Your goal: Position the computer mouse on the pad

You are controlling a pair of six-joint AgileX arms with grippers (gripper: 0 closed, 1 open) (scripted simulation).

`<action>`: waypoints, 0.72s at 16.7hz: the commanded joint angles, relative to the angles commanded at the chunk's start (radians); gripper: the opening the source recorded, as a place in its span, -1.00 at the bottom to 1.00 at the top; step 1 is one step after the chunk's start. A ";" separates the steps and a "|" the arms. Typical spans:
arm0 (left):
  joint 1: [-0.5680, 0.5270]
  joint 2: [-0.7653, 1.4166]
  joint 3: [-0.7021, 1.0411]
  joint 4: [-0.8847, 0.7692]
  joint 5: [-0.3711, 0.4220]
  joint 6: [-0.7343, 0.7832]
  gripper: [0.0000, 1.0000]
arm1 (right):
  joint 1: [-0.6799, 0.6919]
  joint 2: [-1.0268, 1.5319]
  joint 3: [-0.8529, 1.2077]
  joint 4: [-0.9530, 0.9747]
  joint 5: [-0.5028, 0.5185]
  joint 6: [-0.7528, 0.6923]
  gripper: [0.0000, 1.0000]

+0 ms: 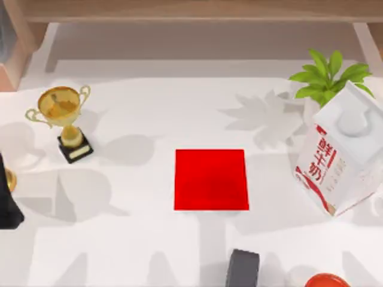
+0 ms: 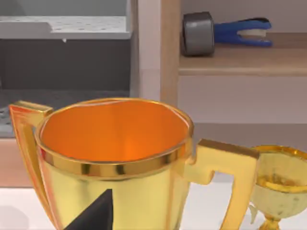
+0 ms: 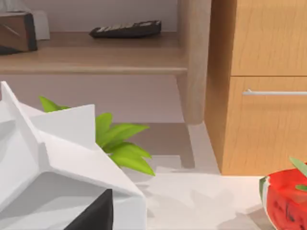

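The pad (image 1: 211, 179) lies bare and flat mid-bench. Just below it, at the bench's (image 1: 137, 239) near edge, sits a dark grey body (image 1: 242, 269). It is cut off by the frame and its corners look squared, so we cannot tell whether it is the computer mouse; seizing the wrong thing is the risk. Left of the pad stands a trophy (image 1: 63, 116), right of it a milk carton (image 1: 341, 155), both well apart from it, leaving open approaches. Whether the left pincer (image 2: 93, 215) or right pincer (image 3: 93, 215) is open or holding anything, we cannot tell.
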State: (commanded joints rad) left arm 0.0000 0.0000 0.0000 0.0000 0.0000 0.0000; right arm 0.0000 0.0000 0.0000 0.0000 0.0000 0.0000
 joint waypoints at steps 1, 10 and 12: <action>0.000 0.000 0.000 0.000 0.000 0.000 1.00 | 0.000 0.000 0.000 0.000 0.000 0.000 1.00; 0.000 0.000 0.000 0.000 0.000 0.000 1.00 | -0.061 0.347 0.267 -0.214 0.000 -0.374 1.00; 0.000 0.000 0.000 0.000 0.000 0.000 1.00 | -0.089 0.508 0.386 -0.309 0.000 -0.560 1.00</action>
State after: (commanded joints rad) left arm 0.0000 0.0000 0.0000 0.0000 0.0000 0.0000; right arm -0.0885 0.5077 0.3855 -0.3085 -0.0002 -0.5596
